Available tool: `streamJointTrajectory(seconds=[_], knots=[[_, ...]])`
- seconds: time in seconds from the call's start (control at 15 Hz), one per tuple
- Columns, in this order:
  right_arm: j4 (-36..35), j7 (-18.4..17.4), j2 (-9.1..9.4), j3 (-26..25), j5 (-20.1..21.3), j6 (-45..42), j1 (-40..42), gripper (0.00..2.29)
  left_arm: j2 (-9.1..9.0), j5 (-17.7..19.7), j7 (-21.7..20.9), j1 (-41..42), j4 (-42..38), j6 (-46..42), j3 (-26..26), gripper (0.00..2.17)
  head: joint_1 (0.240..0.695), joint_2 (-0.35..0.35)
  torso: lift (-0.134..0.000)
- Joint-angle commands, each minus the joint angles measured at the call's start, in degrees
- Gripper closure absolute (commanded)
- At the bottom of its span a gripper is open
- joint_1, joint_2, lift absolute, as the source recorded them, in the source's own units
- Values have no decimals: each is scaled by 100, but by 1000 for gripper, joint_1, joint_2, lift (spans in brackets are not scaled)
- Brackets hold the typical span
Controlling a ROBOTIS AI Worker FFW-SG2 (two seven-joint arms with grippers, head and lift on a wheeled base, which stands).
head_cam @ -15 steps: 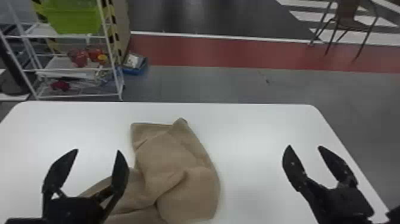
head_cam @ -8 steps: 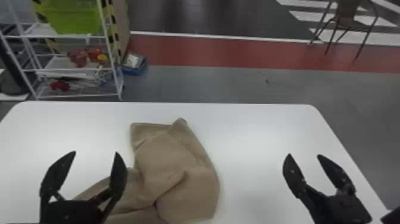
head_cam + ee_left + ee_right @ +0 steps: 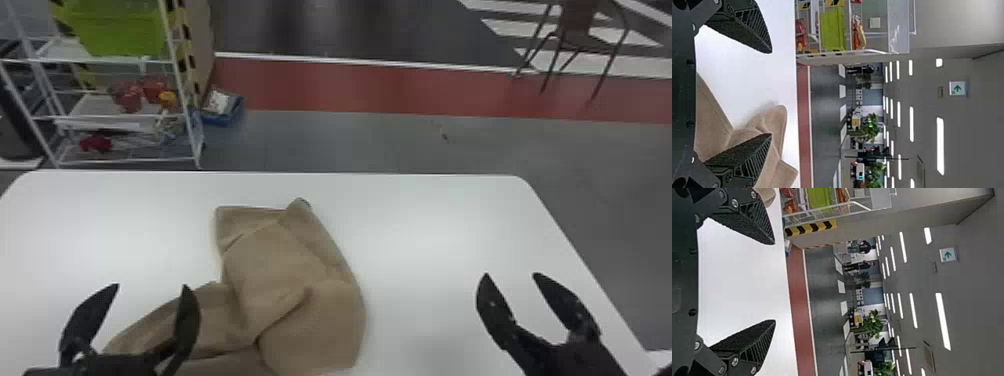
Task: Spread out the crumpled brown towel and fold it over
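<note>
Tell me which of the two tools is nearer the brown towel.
The left tool: in the head view it partly overlaps the towel, while the right tool is off to the towel's right.

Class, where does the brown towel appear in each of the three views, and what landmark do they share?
Head view: the towel lies left of centre on the white table, partly behind a finger of the left gripper.
Left wrist view: towel partly behind one finger.
Right wrist view: a small piece at the picture's edge, beside one finger.
Shared landmark: green bin.
</note>
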Motion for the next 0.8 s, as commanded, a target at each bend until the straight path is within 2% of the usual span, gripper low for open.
streamJointTrajectory(seconds=[0.0, 0.13, 0.27, 0.53, 0.73], knots=[[3, 4, 0, 0, 0, -46, 2, 188, 5, 53, -12, 39, 9, 304, 286, 137, 695, -116, -123], [30, -4, 9, 27, 0, -64, -16, 188, 5, 70, -39, 127, -35, 340, 532, 157, 695, -75, -123], [74, 4, 9, 53, 0, -64, -51, 188, 5, 88, -109, 197, -114, 814, 743, 211, 695, -43, -123], [162, 4, 9, 88, 0, -116, -130, 188, -4, 255, -663, 346, -598, 2625, 1129, 211, 695, 10, -123], [276, 4, 9, 106, 0, -134, -218, 188, -31, 351, -768, 443, -782, 2713, 1182, 215, 695, 30, -123]])
